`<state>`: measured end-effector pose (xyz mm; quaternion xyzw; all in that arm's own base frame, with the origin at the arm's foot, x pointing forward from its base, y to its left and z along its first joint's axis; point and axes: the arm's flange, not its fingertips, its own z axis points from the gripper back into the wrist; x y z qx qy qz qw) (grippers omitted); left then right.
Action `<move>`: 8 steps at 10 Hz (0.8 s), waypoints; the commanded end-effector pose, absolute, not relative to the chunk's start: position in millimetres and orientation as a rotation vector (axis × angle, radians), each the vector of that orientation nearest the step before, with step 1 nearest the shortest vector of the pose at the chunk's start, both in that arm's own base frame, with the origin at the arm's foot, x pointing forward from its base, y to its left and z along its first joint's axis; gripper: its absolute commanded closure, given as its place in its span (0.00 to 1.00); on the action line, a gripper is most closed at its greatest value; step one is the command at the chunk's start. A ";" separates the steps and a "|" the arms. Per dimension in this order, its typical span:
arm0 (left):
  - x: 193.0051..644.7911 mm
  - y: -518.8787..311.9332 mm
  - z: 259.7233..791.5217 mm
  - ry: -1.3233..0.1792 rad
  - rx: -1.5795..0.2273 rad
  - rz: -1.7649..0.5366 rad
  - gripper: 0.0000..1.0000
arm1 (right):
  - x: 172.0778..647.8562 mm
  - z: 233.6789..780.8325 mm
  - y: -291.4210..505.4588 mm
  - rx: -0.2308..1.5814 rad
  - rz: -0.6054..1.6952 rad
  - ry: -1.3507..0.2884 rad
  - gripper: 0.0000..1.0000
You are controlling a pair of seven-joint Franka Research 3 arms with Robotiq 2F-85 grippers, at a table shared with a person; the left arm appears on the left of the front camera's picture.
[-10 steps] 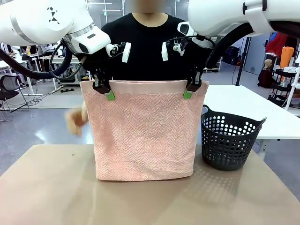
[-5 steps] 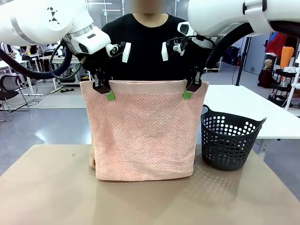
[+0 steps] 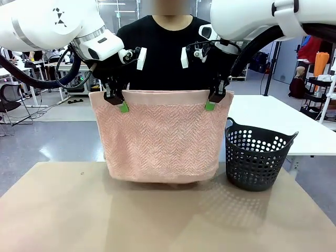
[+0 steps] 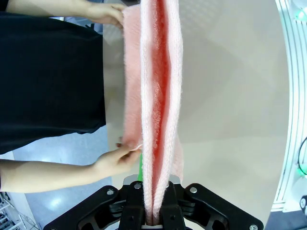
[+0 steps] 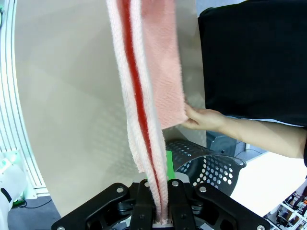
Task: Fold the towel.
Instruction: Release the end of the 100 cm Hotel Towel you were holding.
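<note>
1. Salmon-pink terry, the towel point(image 3: 163, 136) hangs doubled above the tan table point(image 3: 63, 210), beside the dark basket point(image 3: 257, 157), herringbone face toward the robot
2. Left gripper point(image 3: 116, 101) and right gripper point(image 3: 215, 100) pinch its top corners shut, likely keeping it spread flat
3. Behind, the person's hands point(image 4: 115, 160) hold the lower hem up, seemingly to meet the top

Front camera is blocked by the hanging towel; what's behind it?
The person, with one hand and the other hand pinching bottom corners of the towel. The front view hides both hands.
</note>
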<state>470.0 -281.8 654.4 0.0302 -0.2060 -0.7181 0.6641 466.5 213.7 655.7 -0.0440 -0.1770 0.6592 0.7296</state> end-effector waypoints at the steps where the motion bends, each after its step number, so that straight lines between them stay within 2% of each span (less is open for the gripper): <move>1: 470.1 -281.4 654.8 -0.466 0.068 -1.621 1.00 | 466.9 656.9 211.4 -0.112 1.453 -0.387 1.00; 8: 470.1 -281.4 654.8 -0.466 0.068 -1.621 1.00 | 466.9 656.9 211.4 -0.112 1.453 -0.387 1.00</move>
